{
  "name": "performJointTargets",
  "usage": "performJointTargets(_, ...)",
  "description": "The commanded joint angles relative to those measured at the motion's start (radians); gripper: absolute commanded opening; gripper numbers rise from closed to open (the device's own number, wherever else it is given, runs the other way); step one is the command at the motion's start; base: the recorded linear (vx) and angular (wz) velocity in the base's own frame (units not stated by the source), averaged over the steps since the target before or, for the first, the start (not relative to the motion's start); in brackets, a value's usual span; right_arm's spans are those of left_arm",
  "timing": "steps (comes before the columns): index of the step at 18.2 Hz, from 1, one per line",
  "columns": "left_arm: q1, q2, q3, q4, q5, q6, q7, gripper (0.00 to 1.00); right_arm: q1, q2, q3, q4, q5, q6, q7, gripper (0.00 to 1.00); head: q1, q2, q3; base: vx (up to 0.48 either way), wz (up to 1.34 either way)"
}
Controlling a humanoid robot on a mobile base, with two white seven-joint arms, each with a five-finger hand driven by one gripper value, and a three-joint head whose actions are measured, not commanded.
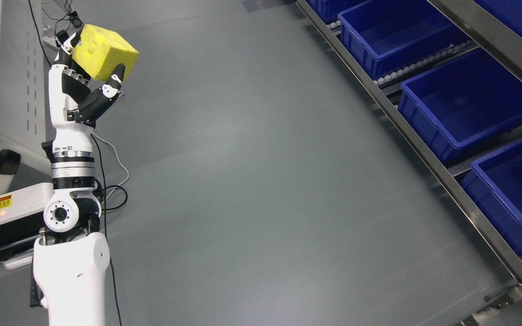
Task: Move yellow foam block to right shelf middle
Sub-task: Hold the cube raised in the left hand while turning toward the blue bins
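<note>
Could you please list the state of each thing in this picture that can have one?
Yellow foam block: held up off the floor in the left hand.
Left hand: shut on the block, fingers curled around it.
Right hand: not in view.
Blue bins: sitting on the right shelf, the visible insides empty.
Cables: lying loose on the floor.

My view is evenly and brightly lit from overhead, with a soft pale sheen across the grey floor (pixel 252 149) and no hard shadows. The yellow foam block (pixel 102 56) glows almost overexposed. The blue bins (pixel 465 104) look slightly soft toward the right edge.
</note>
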Motion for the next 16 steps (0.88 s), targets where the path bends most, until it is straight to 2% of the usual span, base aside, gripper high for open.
performJointTargets(1, -0.001, 0.017, -0.007, -0.002, 0.000, 0.002, -0.003, 0.46, -0.001, -0.017, 0.000, -0.017, 0.000, 0.000, 0.001, 1.00, 0.0000, 0.000, 0.000, 0.197, 0.28)
performJointTargets(6, -0.001, 0.017, -0.005, -0.001, 0.000, 0.004, -0.003, 0.46, -0.001, -0.017, 0.000, -0.017, 0.000, 0.000, 0.001, 1.00, 0.0000, 0.000, 0.000, 0.223, 0.17)
performJointTargets(16, 0.001, 0.017, -0.002, -0.001, -0.001, 0.004, -0.003, 0.46, -0.001, -0.017, 0.000, -0.017, 0.000, 0.000, 0.001, 1.00, 0.0000, 0.000, 0.000, 0.343, -0.09)
